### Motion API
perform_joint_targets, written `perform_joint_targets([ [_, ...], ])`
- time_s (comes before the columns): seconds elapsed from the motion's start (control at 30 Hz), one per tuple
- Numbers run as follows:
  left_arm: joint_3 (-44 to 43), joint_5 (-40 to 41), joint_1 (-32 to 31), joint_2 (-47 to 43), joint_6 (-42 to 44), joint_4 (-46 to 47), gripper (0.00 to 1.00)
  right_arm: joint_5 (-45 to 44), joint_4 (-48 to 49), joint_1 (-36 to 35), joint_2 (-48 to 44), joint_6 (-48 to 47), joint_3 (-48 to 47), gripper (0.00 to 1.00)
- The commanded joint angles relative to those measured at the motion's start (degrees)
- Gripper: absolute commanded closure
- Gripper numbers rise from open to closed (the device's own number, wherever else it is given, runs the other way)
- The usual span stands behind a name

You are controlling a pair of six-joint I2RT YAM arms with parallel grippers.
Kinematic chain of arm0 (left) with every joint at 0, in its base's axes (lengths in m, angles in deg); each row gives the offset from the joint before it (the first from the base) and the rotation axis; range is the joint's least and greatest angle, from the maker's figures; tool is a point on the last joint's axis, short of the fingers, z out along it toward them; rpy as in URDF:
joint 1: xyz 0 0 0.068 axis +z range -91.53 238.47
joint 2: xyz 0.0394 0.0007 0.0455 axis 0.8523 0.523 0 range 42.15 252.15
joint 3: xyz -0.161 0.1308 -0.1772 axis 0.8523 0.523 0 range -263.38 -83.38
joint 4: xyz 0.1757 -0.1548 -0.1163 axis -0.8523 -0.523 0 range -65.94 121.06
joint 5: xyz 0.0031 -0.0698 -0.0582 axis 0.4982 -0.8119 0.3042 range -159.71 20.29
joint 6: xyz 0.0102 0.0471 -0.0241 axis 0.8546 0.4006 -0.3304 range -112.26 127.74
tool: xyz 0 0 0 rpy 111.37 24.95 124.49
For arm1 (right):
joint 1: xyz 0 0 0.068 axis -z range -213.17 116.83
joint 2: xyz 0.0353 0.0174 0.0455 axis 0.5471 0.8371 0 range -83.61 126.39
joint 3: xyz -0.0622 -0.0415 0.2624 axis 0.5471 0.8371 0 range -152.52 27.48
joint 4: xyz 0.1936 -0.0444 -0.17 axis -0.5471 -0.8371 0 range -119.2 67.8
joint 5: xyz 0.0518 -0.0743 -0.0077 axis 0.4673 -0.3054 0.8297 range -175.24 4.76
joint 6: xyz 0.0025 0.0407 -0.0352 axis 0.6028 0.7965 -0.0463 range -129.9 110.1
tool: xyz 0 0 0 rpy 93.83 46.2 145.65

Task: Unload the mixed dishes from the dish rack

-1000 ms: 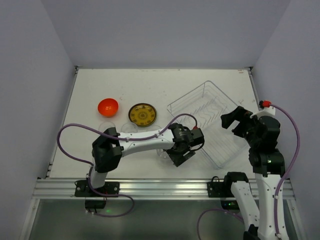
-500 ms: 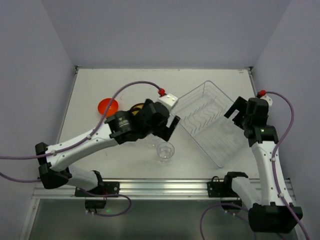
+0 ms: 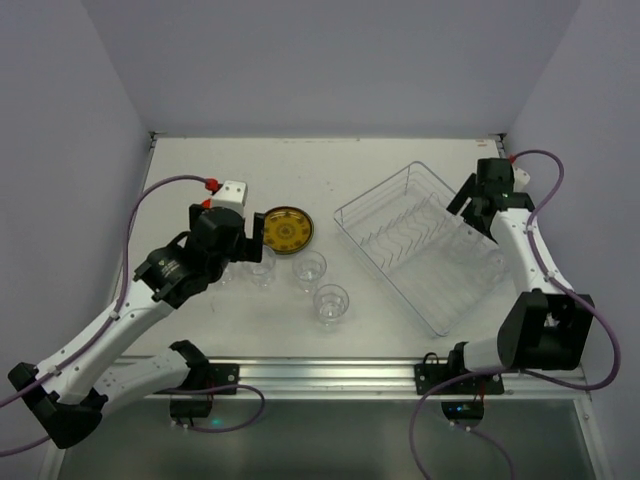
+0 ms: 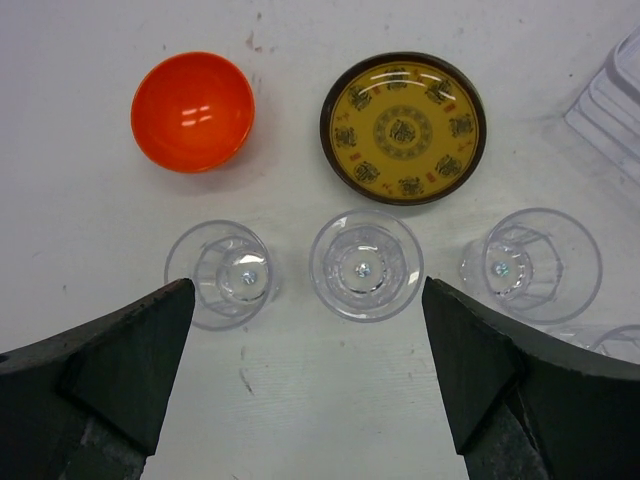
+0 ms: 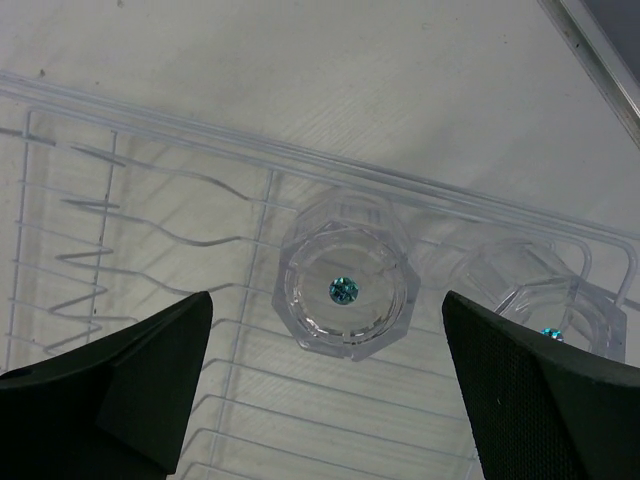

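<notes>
The left end effector (image 4: 308, 300) is fully open and holds nothing. It has withdrawn from the released cup (image 3: 331, 302) on the surface to above the cup row (image 4: 365, 265), near the orange bowl (image 4: 192, 110) and patterned plate (image 4: 403, 127). The right end effector (image 5: 327, 300), open and empty, has moved over two cups (image 5: 345, 285) remaining in the dish rack (image 3: 400, 240). Unloading is incomplete.

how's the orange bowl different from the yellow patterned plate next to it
The orange bowl is plain glossy orange; the yellow patterned plate carries dark motifs and a dark rim. The bowl is deep, the plate shallow and wider. Both are round, open side up, on the table.
</notes>
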Motion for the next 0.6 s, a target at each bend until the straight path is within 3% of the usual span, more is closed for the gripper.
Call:
perform_joint_targets([
  [0.0, 4.0, -0.5, 0.3, -2.7, 2.2, 5.1, 0.0, -6.1, -0.5, 0.2, 1.5, 1.6, -3.0, 0.01],
  [0.33, 8.2, -2.7, 0.4, -4.2, 2.1, 8.3, 0.0, -2.7, 3.2, 0.2, 5.7, 3.5, 0.5, 0.02],
  [0.57, 9.4, -3.5, 0.4, -4.4, 2.2, 9.1, 0.0, -2.5, 6.5, 0.2, 8.0, 5.4, 3.7, 0.14],
])
